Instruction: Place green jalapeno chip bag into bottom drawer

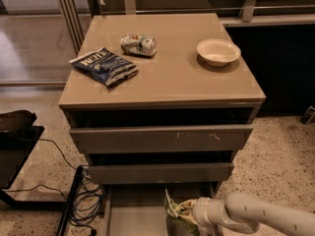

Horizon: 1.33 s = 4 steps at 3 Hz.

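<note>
The green jalapeno chip bag (178, 211) is at the bottom of the camera view, crumpled, over the open bottom drawer (133, 215). The gripper (189, 214), at the end of the white arm (266, 218) coming from the lower right, is shut on the bag's right side and holds it inside the drawer opening. The fingers are mostly visible between the bag and the wrist. The drawer's grey floor shows to the left of the bag.
On the cabinet top (177, 77) lie a dark blue chip bag (104, 66), a crushed can (139, 44) and a white bowl (218, 51). The two upper drawers (162, 139) stick out slightly. Cables (86, 200) and a black stand (19, 151) are at the left.
</note>
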Each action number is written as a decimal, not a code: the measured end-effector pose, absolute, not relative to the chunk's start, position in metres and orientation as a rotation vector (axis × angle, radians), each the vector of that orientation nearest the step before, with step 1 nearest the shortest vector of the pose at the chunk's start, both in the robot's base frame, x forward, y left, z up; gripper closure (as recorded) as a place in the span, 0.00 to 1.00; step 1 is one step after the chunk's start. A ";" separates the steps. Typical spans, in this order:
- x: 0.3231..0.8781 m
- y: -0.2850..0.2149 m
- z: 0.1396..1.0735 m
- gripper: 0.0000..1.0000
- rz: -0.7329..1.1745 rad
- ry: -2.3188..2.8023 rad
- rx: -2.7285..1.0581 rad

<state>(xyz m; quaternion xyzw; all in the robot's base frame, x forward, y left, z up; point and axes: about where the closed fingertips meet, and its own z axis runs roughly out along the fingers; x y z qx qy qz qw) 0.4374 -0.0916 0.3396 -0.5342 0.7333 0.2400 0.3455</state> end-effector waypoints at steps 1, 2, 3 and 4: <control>0.455 -0.102 0.304 1.00 0.539 1.921 -1.356; 0.474 -0.108 0.270 1.00 0.433 1.900 -1.347; 0.491 -0.107 0.244 1.00 0.315 1.870 -1.354; 0.508 -0.109 0.223 1.00 0.273 1.838 -1.388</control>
